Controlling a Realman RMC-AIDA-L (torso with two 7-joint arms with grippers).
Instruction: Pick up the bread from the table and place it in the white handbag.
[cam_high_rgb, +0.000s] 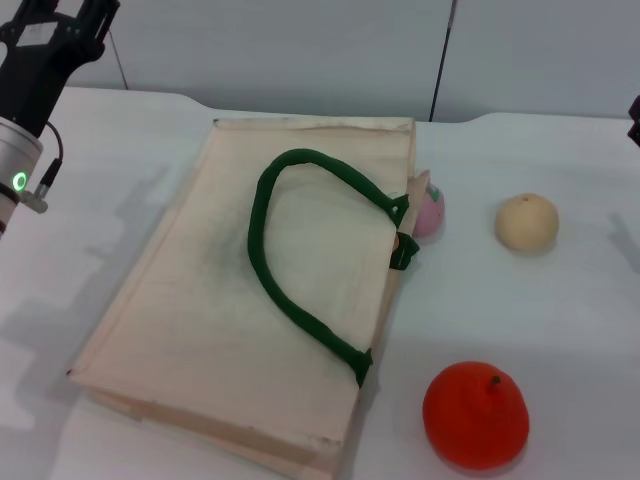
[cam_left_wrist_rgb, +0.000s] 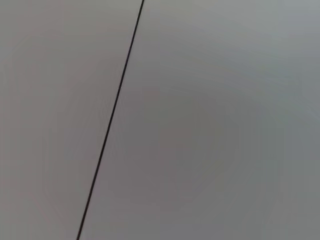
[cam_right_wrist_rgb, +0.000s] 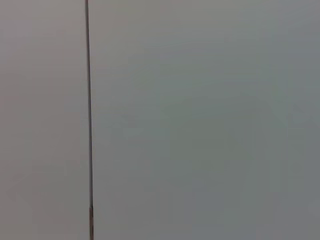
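The white handbag (cam_high_rgb: 210, 300) lies flat on the table (cam_high_rgb: 90, 250) in the head view, its dark green rope handle (cam_high_rgb: 300, 250) looped on top. The striped bread does not show in any view. My left gripper (cam_high_rgb: 55, 30) is raised at the far left, above the table and apart from the bag. Only a dark sliver of my right gripper (cam_high_rgb: 634, 118) shows at the right edge. Both wrist views show only a plain grey wall with a thin dark seam.
A pink and green round item (cam_high_rgb: 431, 209) sits half tucked against the bag's right edge. A round tan ball (cam_high_rgb: 526, 221) lies to its right. An orange fruit (cam_high_rgb: 476, 415) sits near the front right. The table's far edge meets a grey wall.
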